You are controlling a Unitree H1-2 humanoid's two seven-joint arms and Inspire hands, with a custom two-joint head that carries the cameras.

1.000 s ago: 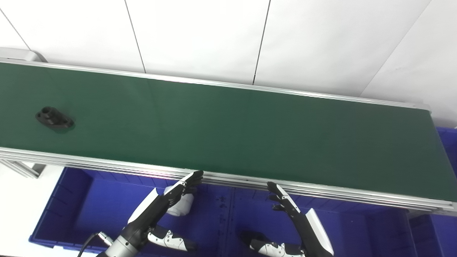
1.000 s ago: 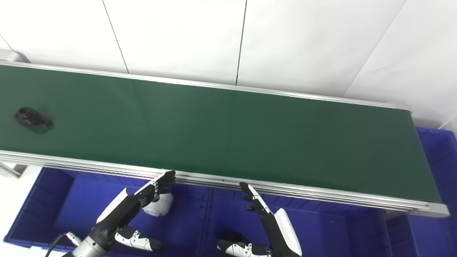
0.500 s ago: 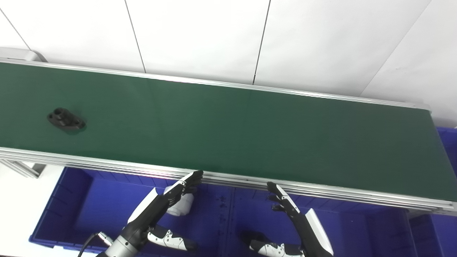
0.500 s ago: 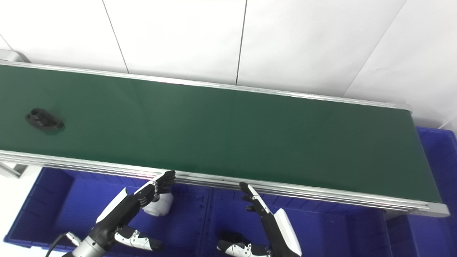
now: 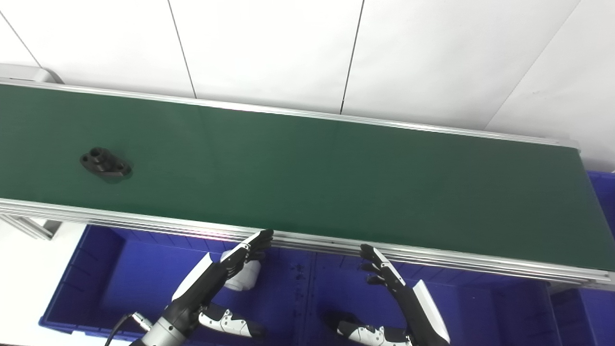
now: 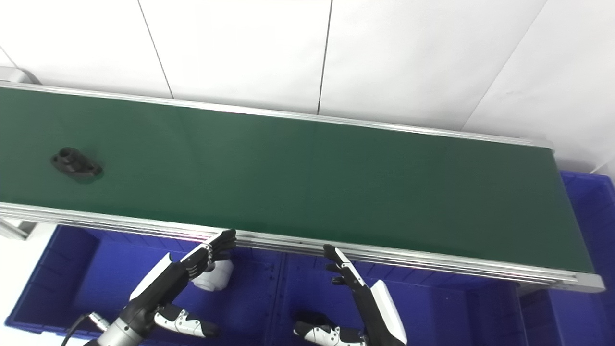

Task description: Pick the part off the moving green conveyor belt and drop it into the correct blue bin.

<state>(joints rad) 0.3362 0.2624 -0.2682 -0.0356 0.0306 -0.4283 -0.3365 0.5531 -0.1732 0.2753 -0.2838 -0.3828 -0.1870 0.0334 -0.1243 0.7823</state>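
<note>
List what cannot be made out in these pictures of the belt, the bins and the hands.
- White part in the left blue bin: mostly hidden by the left hand.
- Dark object in the middle bin: covered by the right hand and thumb; its shape is unclear.
- Black part on the belt: too small for detail.
- Far-right bin: cut off by the frame edge and conveyor.

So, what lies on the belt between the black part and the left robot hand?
Only bare green belt and its metal edge rail lie between the black part and the left robot hand, as the left eye view shows.

Blk flanged part (image 5: 105, 163) flat, belt (image 5: 307, 178) left.
</note>
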